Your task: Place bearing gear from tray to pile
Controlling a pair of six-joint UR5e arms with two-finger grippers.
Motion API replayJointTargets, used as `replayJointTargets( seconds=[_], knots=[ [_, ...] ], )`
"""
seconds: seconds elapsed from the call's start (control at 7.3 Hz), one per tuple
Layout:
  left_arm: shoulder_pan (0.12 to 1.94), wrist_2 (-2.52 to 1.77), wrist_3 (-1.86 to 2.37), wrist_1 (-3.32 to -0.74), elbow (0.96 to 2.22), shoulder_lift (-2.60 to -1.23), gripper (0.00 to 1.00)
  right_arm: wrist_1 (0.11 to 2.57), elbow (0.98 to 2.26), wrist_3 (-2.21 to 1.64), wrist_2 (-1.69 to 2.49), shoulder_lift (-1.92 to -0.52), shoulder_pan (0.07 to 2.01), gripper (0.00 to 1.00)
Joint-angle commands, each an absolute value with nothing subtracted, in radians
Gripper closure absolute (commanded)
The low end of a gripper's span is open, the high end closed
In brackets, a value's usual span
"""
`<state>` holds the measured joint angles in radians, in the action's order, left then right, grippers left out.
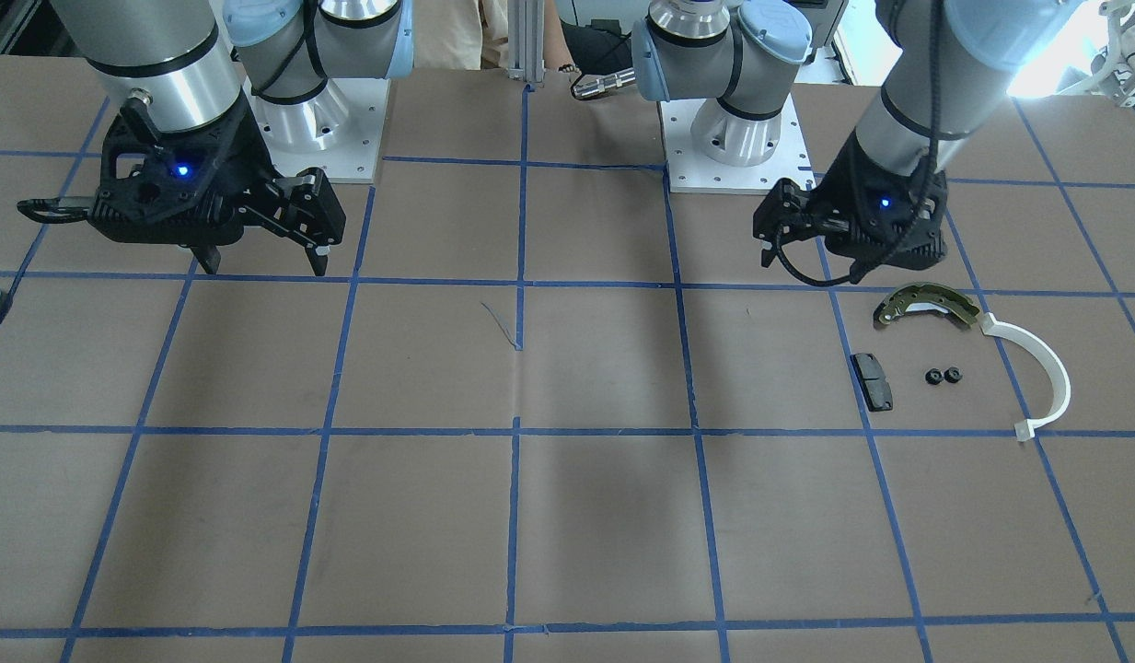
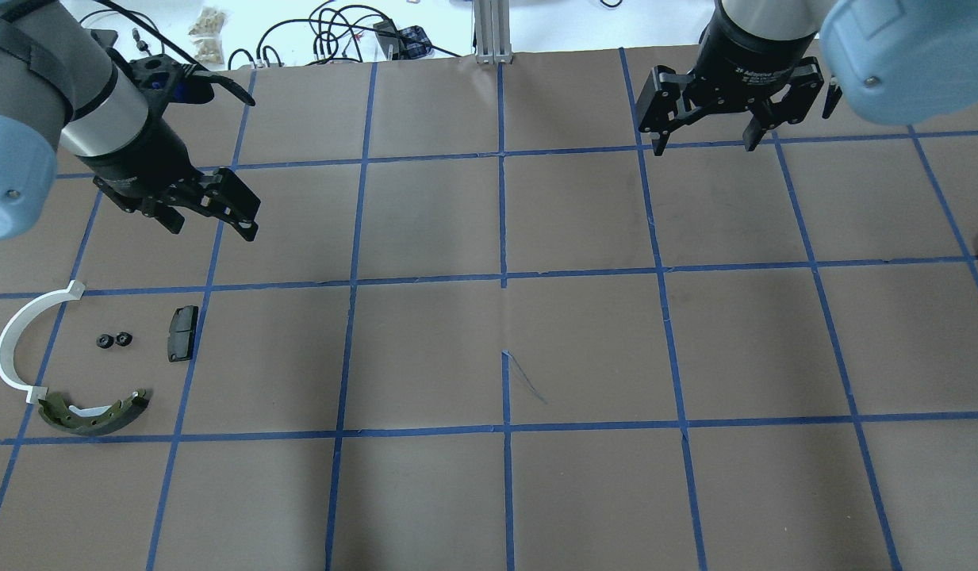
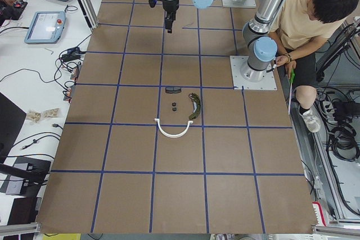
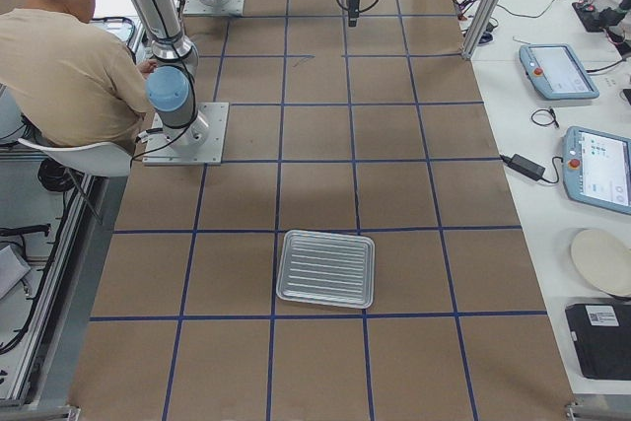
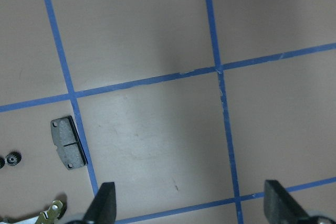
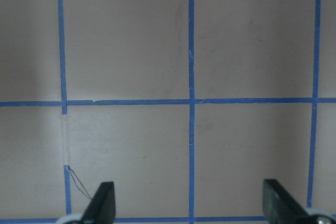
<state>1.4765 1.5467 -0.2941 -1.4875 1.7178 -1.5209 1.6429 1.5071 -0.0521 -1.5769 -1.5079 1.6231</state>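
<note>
Hovering over table [image 2: 504, 492], left gripper [image 2: 213, 230] and right gripper [image 2: 703, 147] — both spread wide, bearing gears [image 2: 104, 342] lying beside pad [image 2: 182, 333], tray [image 4: 325, 268] well apart.

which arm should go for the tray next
Right. The tray sits at the table's end on the robot's right, the side where the right gripper hangs open and empty. The left gripper, also open, hovers by the pile at the other end. The tray looks empty; two gears lie in the pile.
</note>
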Motion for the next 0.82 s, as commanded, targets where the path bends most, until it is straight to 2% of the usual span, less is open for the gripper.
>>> replayJointTargets(
  seconds=[0.0,0.68],
  knots=[
    [1.580,1.542,-0.238,-1.512,1.716,-1.488,0.00,1.643,1.506,-0.052,-1.577,-1.508,1.624,0.00],
    [1.606,1.545,-0.170,-1.523,1.710,-1.477,0.00,1.643,1.506,-0.052,-1.575,-1.505,1.623,0.00]
  ],
)
